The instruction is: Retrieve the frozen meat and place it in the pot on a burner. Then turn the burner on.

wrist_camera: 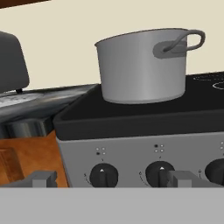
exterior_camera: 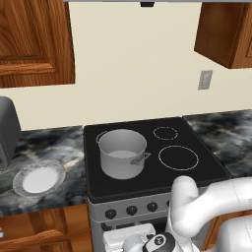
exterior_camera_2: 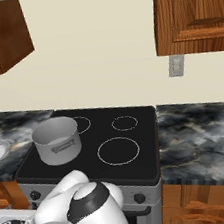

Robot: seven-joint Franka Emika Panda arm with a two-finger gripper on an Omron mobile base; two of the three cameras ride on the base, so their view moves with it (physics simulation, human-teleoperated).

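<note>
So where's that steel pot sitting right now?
The pot stands on the front left burner of the black stovetop, just right of the white-centred plate on the counter, with the stove knobs below it in the hand view.

A black glass stove top [exterior_camera: 147, 170] sits flush between two stretches of dark marbled table [exterior_camera: 49, 147], one on each side. On the stove's front left burner stands a grey steel pot [exterior_camera: 122, 152], upright, lidless, with a small loop handle [wrist_camera: 186, 41] on its side. The other burner rings [exterior_camera: 178, 158] on the right half of the stove are bare. On the left stretch of table lies a round grey plate [exterior_camera: 39, 178] with a white centre, near the front edge and well apart from the pot. Behind the plate, at the far left, a dark grey appliance [exterior_camera: 7, 130] rests on the same table.
</note>
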